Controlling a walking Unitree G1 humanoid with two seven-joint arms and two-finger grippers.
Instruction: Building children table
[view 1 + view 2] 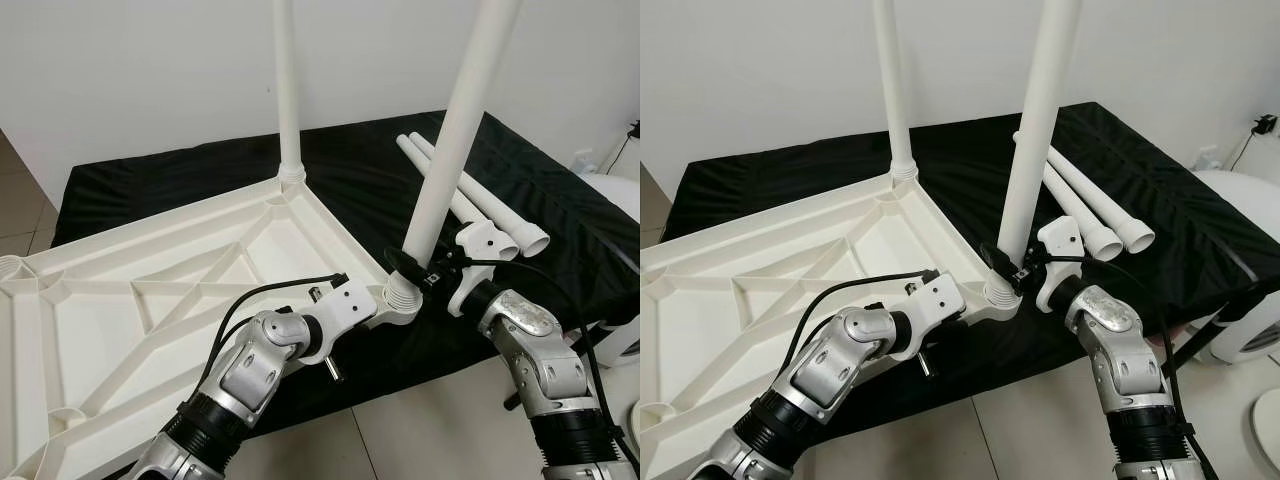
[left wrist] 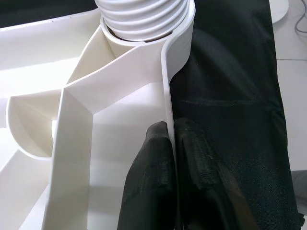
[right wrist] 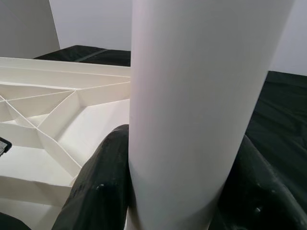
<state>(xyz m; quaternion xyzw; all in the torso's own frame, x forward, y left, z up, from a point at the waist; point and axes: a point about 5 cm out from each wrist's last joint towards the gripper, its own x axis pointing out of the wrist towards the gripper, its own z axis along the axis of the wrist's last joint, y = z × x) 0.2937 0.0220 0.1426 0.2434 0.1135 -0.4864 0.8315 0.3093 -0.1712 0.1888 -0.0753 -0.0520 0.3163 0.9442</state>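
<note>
Two spare legs (image 1: pixel 478 205) lie beside right hand (image 1: pixel 415 272) gripping leg (image 1: pixel 450 140).

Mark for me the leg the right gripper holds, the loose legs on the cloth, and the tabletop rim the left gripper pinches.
held leg (image 1: pixel 450 150), left eye view, mid shaft.
loose legs (image 1: pixel 1090 212), right eye view, shaft near the open ends.
tabletop rim (image 2: pixel 166 86), left wrist view, thin edge wall above the fingers.
</note>
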